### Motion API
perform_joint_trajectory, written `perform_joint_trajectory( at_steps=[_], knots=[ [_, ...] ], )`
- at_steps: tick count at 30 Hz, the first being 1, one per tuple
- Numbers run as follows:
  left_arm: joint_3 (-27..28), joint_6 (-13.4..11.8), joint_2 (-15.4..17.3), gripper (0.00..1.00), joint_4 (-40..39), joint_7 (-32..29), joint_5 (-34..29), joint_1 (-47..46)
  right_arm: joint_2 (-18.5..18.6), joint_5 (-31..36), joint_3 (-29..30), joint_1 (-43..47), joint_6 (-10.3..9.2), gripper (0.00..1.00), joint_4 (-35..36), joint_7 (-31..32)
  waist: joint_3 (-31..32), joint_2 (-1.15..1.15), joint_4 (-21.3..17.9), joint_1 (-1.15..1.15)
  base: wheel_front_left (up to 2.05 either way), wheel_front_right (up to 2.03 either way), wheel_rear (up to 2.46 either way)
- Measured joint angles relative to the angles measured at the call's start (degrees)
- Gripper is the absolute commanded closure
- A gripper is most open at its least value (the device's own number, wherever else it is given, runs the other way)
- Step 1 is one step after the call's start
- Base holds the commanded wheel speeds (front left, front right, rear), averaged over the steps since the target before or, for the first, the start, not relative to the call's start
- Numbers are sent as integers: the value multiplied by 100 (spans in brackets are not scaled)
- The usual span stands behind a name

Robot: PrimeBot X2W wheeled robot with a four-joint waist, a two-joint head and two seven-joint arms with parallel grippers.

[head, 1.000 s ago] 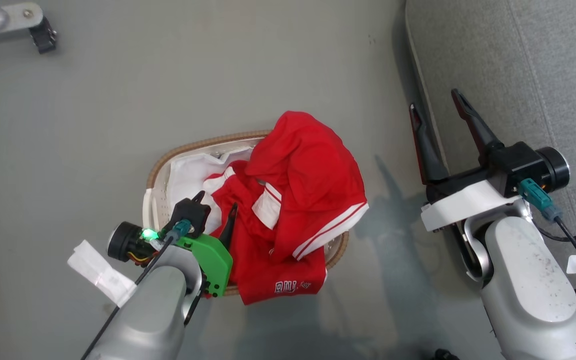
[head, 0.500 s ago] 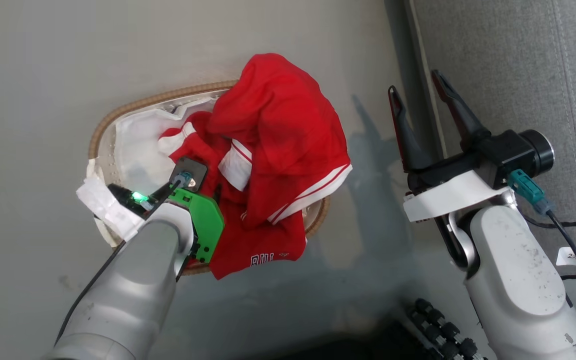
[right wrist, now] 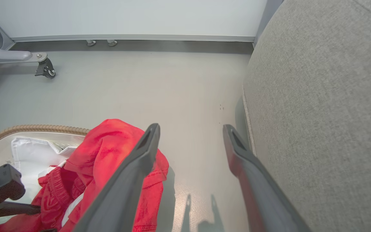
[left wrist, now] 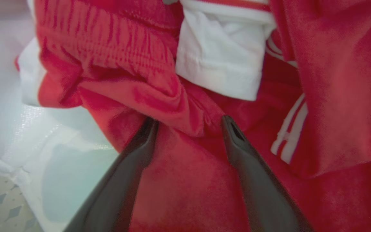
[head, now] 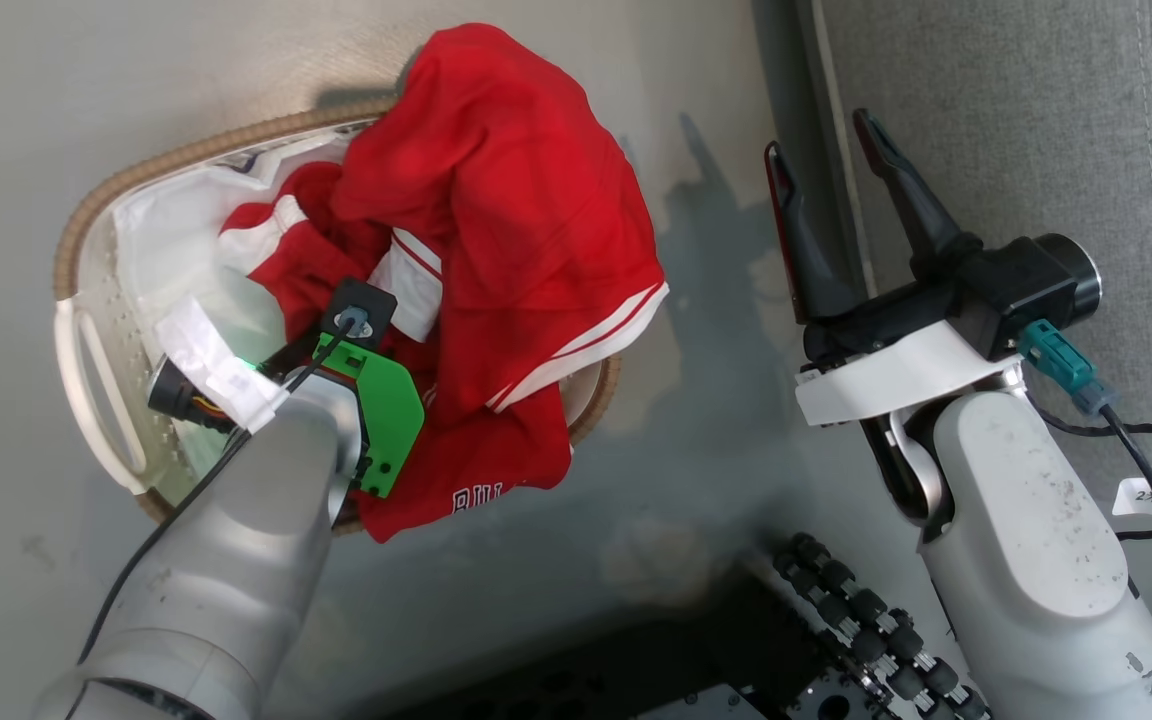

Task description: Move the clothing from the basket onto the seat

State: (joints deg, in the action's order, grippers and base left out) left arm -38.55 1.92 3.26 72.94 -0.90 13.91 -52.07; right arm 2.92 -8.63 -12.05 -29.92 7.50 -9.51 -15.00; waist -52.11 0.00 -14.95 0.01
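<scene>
One basket (head: 136, 176), red clothing (head: 496, 200) heaped inside, partly overhanging

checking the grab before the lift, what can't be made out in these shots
- Left wrist view: whether the left claw has cloth between its fingers; the tips sink into folds of the clothing.
- Head view: that claw's fingers, under its green mount.
- Head view: part of the print, folded under at the hem.
- Head view: the floor of the basket, covered by clothing.
- Head view: the seat, cut off by the right edge.
</scene>
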Motion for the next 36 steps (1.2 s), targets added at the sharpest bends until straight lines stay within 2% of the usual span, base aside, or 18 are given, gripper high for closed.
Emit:
perform_joint_trajectory(
  at_steps=[10, 11, 12, 13, 15, 22, 36],
  knots=[
    [-556, -113, 235, 0, 68, -589, -460, -264, -5, -154, -211, -53, 0, 0, 27, 0, -264, 0, -136, 0, 0, 0, 0],
    [-578, -94, 247, 22, 70, -645, -460, -268, -5, -167, -230, -62, 0, 0, 27, 0, -276, 0, -150, 0, 0, 0, 0],
    [-597, -88, 254, 90, 71, -667, -467, -273, -5, -180, -241, -69, 0, 0, 26, 0, -282, 0, -161, 0, 0, 0, 0],
    [-616, -88, 261, 100, 75, -714, -476, -281, -5, -201, -252, -77, 1, 0, 24, 0, -285, 0, -172, 0, 0, 0, 0],
    [-653, -101, 265, 100, 77, -708, -488, -294, -5, -224, -252, -88, 1, 0, 20, 0, -271, 0, -174, 0, 0, 0, 0],
    [-633, -190, 177, 100, 59, -36, -402, -313, -9, -243, -248, -86, 1, 0, -94, 0, -30, 0, -111, -1, 0, 0, 0],
    [-628, -202, -15, 100, -65, 1315, -73, 316, -12, -69, -48, 231, 0, 0, -453, 0, 1091, 0, 162, -1, 0, 0, 0]
  ],
)
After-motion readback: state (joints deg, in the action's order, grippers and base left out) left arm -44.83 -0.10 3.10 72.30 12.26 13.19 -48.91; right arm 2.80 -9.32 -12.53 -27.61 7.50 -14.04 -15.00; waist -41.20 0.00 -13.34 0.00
